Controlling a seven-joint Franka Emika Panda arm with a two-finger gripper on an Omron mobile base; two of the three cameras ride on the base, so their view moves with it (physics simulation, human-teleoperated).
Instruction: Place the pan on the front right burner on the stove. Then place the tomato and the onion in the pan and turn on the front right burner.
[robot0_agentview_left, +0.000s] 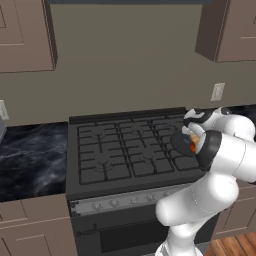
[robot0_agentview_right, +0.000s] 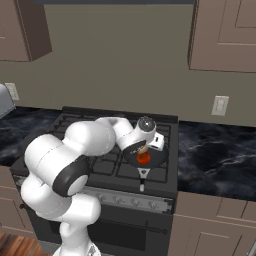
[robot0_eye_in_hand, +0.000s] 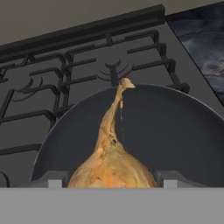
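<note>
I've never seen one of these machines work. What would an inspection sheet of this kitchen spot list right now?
Surface: stove with black grates, dark marble counter on both sides.
Job's things: pan on the front right burner; tomato in the pan; onion between the fingers, over the pan.
Clutter: nothing seen.
Grippers: gripper over the pan, closed on the onion.
Cables: nothing seen.
Surroundings: wall cabinets, wall outlet, knob strip, wood floor.
</note>
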